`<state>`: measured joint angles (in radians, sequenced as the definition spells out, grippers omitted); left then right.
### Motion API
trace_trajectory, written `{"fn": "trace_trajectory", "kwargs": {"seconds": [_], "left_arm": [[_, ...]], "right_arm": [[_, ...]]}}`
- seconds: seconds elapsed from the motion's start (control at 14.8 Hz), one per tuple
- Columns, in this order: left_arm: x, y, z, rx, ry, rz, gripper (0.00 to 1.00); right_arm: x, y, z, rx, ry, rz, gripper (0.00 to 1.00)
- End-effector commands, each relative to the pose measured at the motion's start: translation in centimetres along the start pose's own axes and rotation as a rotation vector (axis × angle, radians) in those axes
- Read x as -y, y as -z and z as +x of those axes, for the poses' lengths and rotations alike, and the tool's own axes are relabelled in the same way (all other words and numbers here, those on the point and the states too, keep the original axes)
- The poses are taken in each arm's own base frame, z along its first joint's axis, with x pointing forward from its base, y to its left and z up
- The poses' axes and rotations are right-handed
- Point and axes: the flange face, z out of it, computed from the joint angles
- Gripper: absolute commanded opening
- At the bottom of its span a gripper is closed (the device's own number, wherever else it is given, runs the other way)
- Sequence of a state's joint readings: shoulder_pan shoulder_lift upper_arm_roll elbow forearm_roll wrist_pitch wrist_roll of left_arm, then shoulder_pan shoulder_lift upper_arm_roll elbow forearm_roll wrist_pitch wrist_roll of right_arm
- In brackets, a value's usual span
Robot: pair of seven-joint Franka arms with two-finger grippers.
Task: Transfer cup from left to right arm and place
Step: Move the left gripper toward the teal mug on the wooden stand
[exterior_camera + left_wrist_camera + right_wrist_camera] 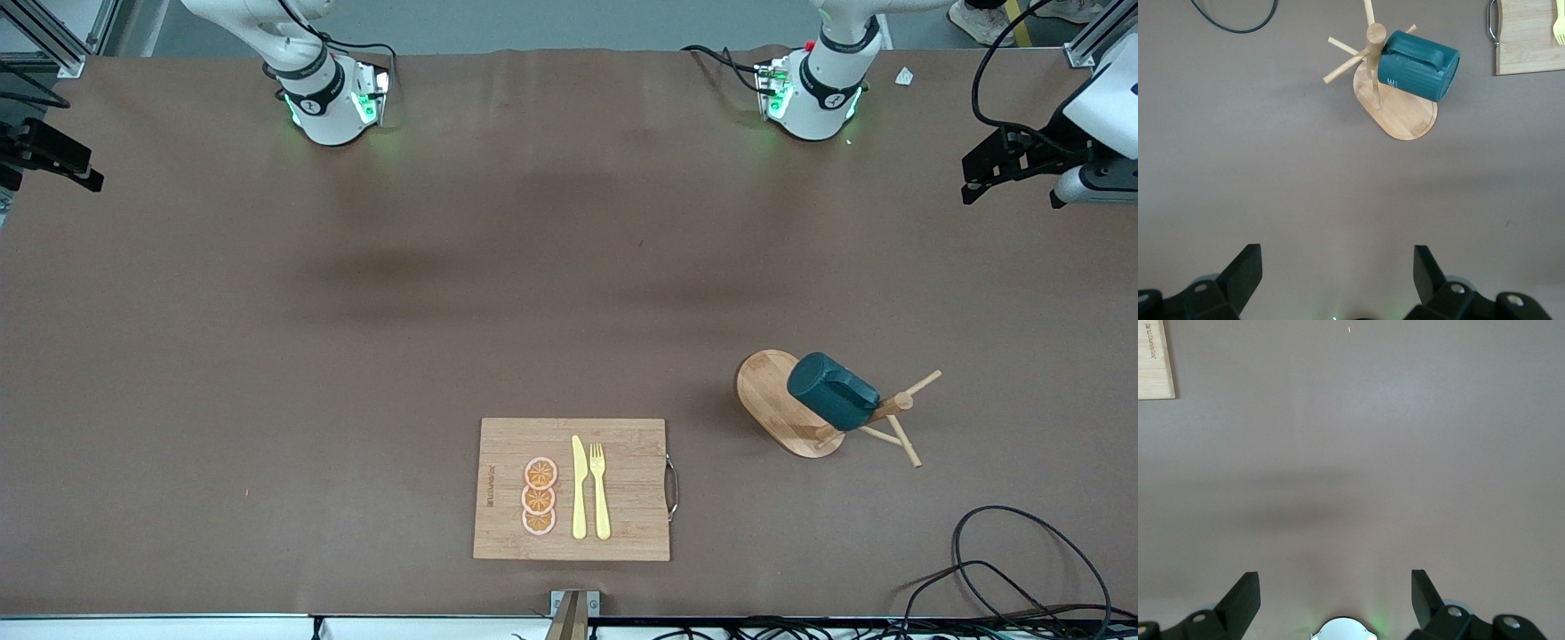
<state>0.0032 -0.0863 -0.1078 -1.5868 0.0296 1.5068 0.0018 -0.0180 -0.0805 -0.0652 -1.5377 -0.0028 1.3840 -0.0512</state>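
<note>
- While both arms wait high above the brown bench (356, 356), the cup (831, 391) hangs tilted on a peg of the wooden mug rack (782, 402), toward the left arm's end of the bench.
- The cup is dark teal; its closed base points toward the oval foot of the rack, and its handle (1426, 59) shows in the left wrist view as a raised band along the side.
- The rack stands upright on its oval foot, with several thin pegs (907, 441) sticking out from the post; the cup touches only the rack.
- The left gripper (1338, 273) hovers over bare bench between its own base and the rack, fingers spread wide with nothing between them.
- The right gripper (1336, 595) hovers over bare bench toward the right arm's end, fingers likewise spread wide and holding nothing.
- A wooden cutting board (622, 524) lies nearer to the front camera than the rack, about midway along the bench and well apart from it.
- On the board lie a yellow knife (579, 489) and a yellow fork (600, 491) side by side, with three orange slices (540, 496) in a row just beside the knife.
- A black cable (1022, 551) loops on the bench near the front edge at the left arm's end.
</note>
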Motion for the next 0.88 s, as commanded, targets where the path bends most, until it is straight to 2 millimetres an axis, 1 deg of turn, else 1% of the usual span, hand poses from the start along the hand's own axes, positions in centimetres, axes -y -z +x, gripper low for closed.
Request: {"fn": "trace_trajectory", "kwargs": {"seconds": [0.0, 0.14, 0.2, 0.27, 0.34, 0.47, 0.54, 0.61, 0.68, 0.74, 0.81], "left_arm": [[0.1, 0.5, -0.1, 0.009, -0.019, -0.021, 1.0], [0.2, 0.6, 0.0, 0.006, -0.015, -0.021, 1.0], [0.2, 1.2, 0.0, -0.007, 0.002, -0.014, 1.0], [0.2, 1.3, 0.7, -0.011, 0.002, -0.025, 1.0], [0.4, 0.4, 1.1, 0.008, 0.003, -0.033, 1.0], [0.3, -0.6, 1.4, 0.029, -0.004, -0.043, 1.0], [0.2, -1.4, 1.6, 0.031, 0.008, -0.045, 1.0], [0.1, -2.7, 1.8, 0.031, 0.013, -0.047, 1.0], [0.3, -4.4, 1.9, 0.024, 0.031, -0.06, 1.0], [1.0, -5.6, 2.0, 0.014, 0.082, -0.097, 1.0], [1.8, -7.3, 2.1, 0.014, 0.139, -0.142, 1.0]], "right_arm": [[-0.1, 0.1, -1.1, -0.001, -0.001, 0.019, 1.0], [0.1, 0.1, -1.0, -0.001, 0.002, 0.019, 1.0], [0.1, 0.1, -1.0, -0.001, 0.002, 0.019, 1.0], [0.1, 0.1, -1.0, -0.001, 0.002, 0.019, 1.0], [0.1, 0.1, -1.0, -0.001, 0.002, 0.019, 1.0], [0.1, 0.1, -1.0, -0.001, 0.002, 0.019, 1.0], [0.1, 0.1, -1.0, -0.001, 0.002, 0.019, 1.0], [0.0, 0.1, -1.0, 0.0, 0.001, 0.017, 1.0], [0.0, 0.1, -1.0, -0.002, 0.001, 0.017, 1.0], [0.0, 0.1, -1.0, -0.002, 0.001, 0.017, 1.0], [0.1, 0.1, -1.0, -0.001, 0.002, 0.019, 1.0]]}}
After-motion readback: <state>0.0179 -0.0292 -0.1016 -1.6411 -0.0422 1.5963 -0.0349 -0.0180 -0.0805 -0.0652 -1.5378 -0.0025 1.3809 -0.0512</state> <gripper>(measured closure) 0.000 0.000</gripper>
